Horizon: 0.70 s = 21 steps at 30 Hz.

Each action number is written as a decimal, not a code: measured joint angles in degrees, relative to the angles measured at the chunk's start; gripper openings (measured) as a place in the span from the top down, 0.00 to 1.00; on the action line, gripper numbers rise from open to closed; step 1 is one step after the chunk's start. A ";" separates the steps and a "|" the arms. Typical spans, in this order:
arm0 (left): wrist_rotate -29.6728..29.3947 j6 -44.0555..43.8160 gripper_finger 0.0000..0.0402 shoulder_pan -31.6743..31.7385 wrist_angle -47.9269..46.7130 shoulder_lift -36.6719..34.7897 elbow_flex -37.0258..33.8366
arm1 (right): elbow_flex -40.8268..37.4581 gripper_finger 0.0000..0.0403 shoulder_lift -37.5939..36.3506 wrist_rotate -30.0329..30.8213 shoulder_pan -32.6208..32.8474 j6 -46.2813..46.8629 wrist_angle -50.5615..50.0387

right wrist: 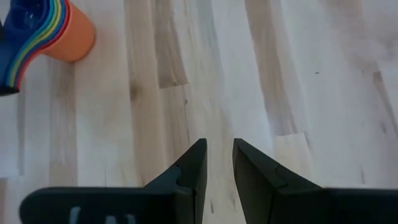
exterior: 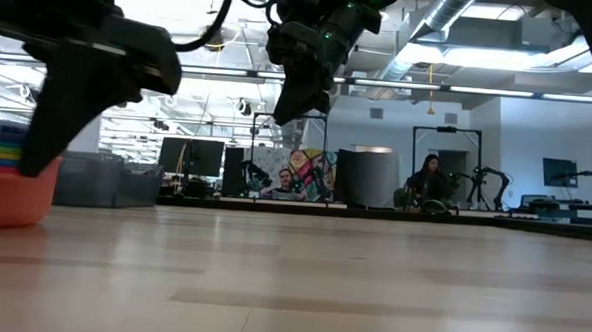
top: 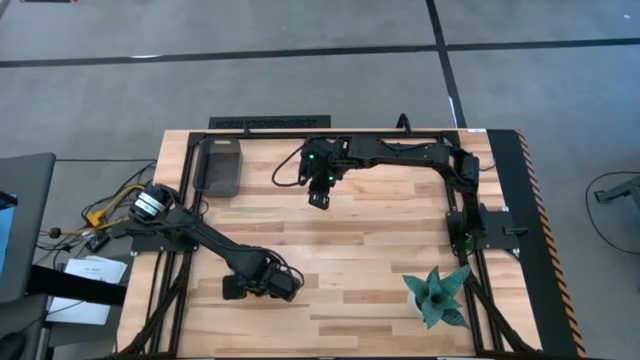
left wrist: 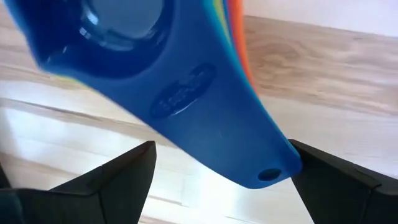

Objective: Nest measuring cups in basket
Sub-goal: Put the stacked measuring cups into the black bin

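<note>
The measuring cups stand nested in one stack on the table, the red cup's base down and the dark blue cup on top. My left gripper is open near the table's near-left part. Its fingers stand on either side of the stacked handles; I cannot tell whether they touch. In the high view the gripper hides the stack. The stack also shows in the right wrist view. The dark grey basket sits at the far left. My right gripper hangs above mid-table, holding nothing, its fingers a narrow gap apart.
A teal spiky plant stands at the near right. A black metal frame runs along the table's far edge and down both sides. Bare wood lies between the two grippers. A person sits in the room beyond the table.
</note>
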 joint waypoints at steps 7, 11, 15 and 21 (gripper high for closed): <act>1.49 -0.68 0.15 -2.18 -1.85 -0.02 0.00 | -0.04 0.74 0.18 -0.37 1.43 0.07 -0.16; 2.74 -1.94 0.15 -4.00 -2.61 -0.02 0.00 | -0.04 0.74 0.18 -0.35 2.50 0.11 -0.45; 4.52 -3.24 0.15 -6.30 -2.52 -0.02 0.00 | -0.04 0.74 0.18 -0.37 3.72 0.53 -0.46; 3.77 -4.11 0.15 -8.82 -0.71 -1.44 0.04 | -0.04 0.74 0.16 -0.35 5.41 0.57 -0.72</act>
